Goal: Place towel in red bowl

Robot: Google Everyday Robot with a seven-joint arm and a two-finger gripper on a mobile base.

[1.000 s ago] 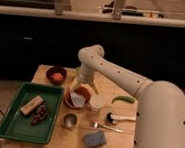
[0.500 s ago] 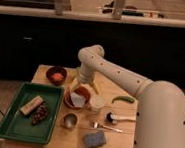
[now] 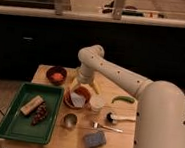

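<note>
The tool [image 3: 82, 85] hangs over the red bowl [image 3: 79, 96] and the towel [image 3: 76, 99] lies inside; its grip is open and empty.

Cream dotted arm [image 3: 121, 77], pale jaws above bowl

The pale gripper [image 3: 82, 85] hangs over the red bowl [image 3: 84, 93], which holds a white towel [image 3: 76, 100]. Left on the tan wooden desk [image 3: 114, 140] lies a green tray [image 3: 14, 129]. Near: a blue-grey sponge [image 3: 94, 139].
</note>
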